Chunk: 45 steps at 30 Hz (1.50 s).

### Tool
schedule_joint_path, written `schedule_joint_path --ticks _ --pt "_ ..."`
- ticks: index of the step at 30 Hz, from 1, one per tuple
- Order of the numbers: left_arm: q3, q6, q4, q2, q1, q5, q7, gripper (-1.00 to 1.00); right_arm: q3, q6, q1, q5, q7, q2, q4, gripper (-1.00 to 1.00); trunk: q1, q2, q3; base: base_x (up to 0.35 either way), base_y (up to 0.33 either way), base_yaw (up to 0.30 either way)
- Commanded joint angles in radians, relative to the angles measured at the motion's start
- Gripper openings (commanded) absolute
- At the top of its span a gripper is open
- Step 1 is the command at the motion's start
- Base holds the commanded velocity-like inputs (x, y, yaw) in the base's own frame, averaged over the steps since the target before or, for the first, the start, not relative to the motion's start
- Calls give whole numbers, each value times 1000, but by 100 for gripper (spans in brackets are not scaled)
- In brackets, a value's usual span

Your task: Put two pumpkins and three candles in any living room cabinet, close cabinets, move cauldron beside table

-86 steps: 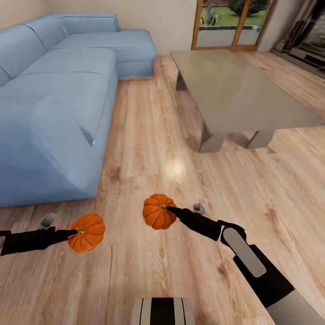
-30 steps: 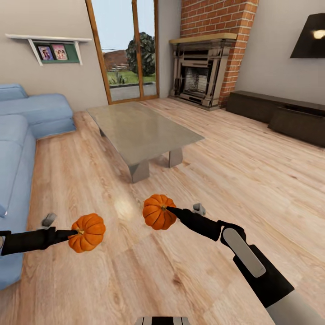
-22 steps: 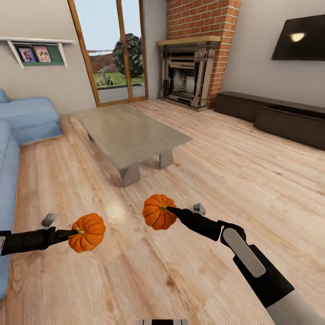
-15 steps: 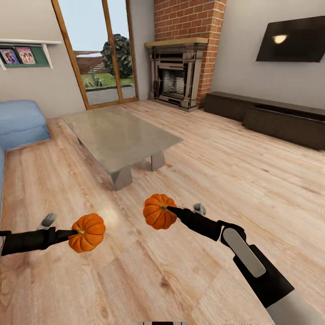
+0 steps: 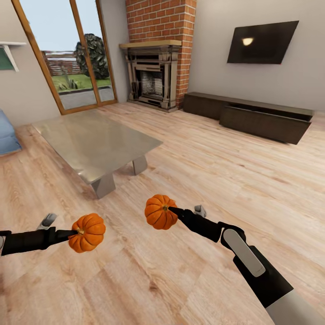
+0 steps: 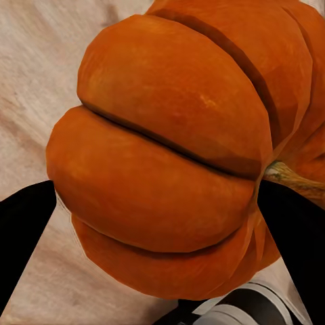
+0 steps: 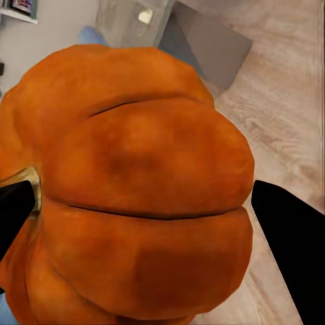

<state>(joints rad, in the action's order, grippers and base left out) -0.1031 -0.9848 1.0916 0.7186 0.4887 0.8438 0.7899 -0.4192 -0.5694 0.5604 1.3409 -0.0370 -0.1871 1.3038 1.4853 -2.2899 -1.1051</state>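
The wood floor (image 5: 216, 176) spreads across the room, and the grey low table (image 5: 95, 142) standing on it serves as the landmark. Beyond the table rises the brick fireplace (image 5: 155, 67), with a glass door (image 5: 67, 54) beside it. Well apart from the table, against the far wall under a dark screen (image 5: 262, 43), runs the long dark-brown cabinet (image 5: 253, 116); its right-hand front stands out and looks open, though at this range that cannot be told for sure.

On the near side of the table, above the bare floor, both arms hold their loads in the air. The left pumpkin (image 5: 87, 232) sits at the tip of the left gripper (image 5: 72, 233), whose black fingers (image 6: 24, 237) press against its two flanks, the stem toward the gripper. The right pumpkin (image 5: 160, 211) hangs nearer the table's corner, pinched by the right gripper (image 5: 170, 210), with fingers (image 7: 291, 237) on either side and the stem at the fingertips. The two pumpkins are apart from each other, neither touching floor nor table.
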Motion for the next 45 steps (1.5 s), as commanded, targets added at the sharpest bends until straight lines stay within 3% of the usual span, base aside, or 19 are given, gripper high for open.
schedule_joint_path --ticks 1,45 --pt "-1 -8 0 1 1 12 2 -100 -1 -1 1 6 -1 0 0 -100 -4 7 2 0 0 -281" --pt "-1 -8 -1 -1 1 15 4 -100 -1 4 1 6 -3 0 -20 -100 -173 315 153 0 0 -280"
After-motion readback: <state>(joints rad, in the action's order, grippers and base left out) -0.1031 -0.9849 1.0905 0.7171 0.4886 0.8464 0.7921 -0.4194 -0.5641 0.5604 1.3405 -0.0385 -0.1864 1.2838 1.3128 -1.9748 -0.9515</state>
